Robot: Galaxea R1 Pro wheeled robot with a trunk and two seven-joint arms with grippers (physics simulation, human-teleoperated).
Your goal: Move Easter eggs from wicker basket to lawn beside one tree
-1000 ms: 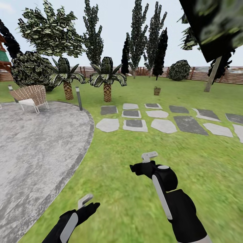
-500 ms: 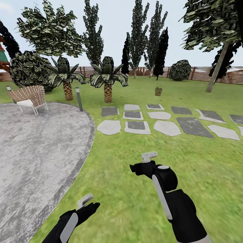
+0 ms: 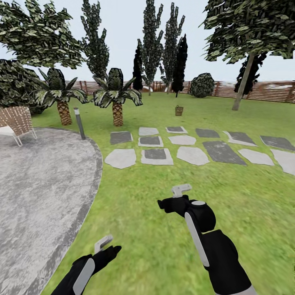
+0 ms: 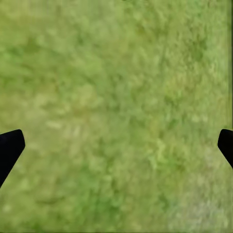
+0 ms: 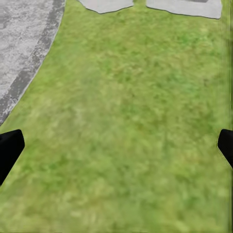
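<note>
Transit step. Wicker basket (image 3: 179, 110) upper centre, distant, beyond paving stones (image 3: 192, 155). Both grippers spread apart, empty. Advise straight approach across lawn (image 3: 147, 229).

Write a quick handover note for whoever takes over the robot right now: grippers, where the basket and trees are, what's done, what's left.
Left gripper: jaws open, empty, over grass.
Right gripper: jaws open, empty, over grass.
Wicker basket: far ahead on the lawn, beyond the stepping stones. Too small to tell whether eggs are inside.
Nearest thick-trunked tree: to the right of the basket, in front of the fence.
Done: nothing handled yet; the robot is far from the basket.
Left: drive across the stones to the basket, take out all three eggs, set them on the grass beside one tree, probably that one.
</note>
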